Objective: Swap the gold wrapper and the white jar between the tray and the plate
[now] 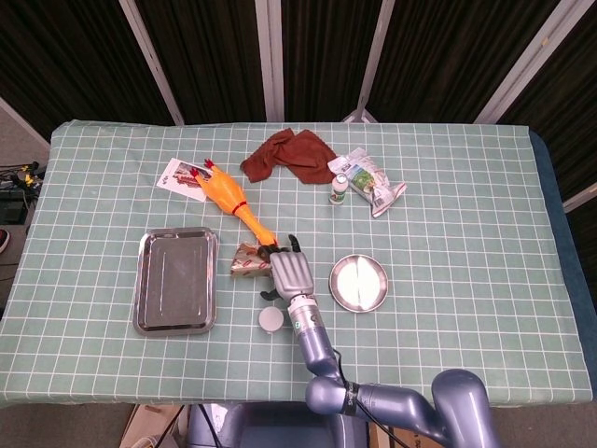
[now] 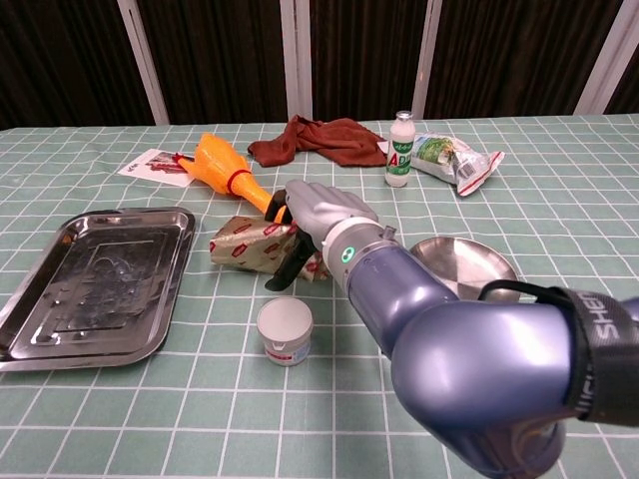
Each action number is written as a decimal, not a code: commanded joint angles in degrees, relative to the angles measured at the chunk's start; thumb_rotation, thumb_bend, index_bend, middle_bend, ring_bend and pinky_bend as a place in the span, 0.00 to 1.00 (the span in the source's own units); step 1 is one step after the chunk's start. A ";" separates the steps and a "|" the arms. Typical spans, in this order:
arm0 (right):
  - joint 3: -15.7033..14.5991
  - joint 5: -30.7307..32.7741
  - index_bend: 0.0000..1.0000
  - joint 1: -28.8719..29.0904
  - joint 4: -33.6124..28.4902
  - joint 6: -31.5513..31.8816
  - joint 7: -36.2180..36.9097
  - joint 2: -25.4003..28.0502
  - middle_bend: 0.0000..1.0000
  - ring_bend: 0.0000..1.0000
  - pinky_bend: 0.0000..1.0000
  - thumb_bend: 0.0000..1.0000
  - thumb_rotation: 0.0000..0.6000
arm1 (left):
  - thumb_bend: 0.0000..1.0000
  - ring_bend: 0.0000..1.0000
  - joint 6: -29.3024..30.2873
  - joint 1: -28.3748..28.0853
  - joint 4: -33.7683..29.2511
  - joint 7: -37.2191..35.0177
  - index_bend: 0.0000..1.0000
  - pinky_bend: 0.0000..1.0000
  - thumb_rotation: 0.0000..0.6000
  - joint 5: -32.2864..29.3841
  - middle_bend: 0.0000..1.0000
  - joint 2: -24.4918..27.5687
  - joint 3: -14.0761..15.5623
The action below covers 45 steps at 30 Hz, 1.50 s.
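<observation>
Far off to the left of the hand sits the tray [image 1: 174,280], flat on the table [image 1: 466,233] with nothing in it. It looks ready for something to be dropped in.

Next comes the gold wrapper [image 2: 250,240], lying on the table between the tray and the plate. The right hand [image 1: 290,273] is right on top of its near end. The fingers [image 2: 290,267] curl down against the crinkly foil, and the thumb is in front of it, but I cannot tell if the hand really has hold of it or is only pressing on it. I think it is there to pick the wrapper up.

Just in front of the hand, a bit to its left, stands the white jar [image 2: 285,331], upright with its lid on. It is on the table too, not in the tray or on the plate.

To the right of the hand is the plate [image 1: 359,283], shiny and bare.

So neither thing sits where it should end up yet. Both the tray and the plate are free, and that makes the swap easy.

Beyond the hand lies a rubber chicken [image 1: 229,196], its head nearly touching the wrapper. The hand should take care not to bump it.

I can't see the left hand at all.
</observation>
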 commanded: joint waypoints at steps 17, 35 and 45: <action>0.34 -8.35 0.57 -1.23 5.64 3.27 10.27 -1.56 0.62 0.69 0.24 0.48 1.00 | 0.34 0.00 0.04 0.23 0.10 -0.41 0.28 0.24 1.00 -0.62 0.04 0.20 -0.51; -5.71 -12.47 0.57 -15.66 -23.37 12.05 6.53 21.53 0.62 0.68 0.24 0.48 1.00 | 0.34 0.00 1.31 0.51 -1.02 0.83 0.29 0.24 1.00 1.53 0.04 -0.10 0.41; -12.51 -15.55 0.57 -21.78 -25.98 10.31 12.09 30.52 0.60 0.62 0.17 0.48 1.00 | 0.34 0.00 1.34 0.26 -1.28 2.79 0.29 0.24 1.00 2.18 0.04 -0.70 0.91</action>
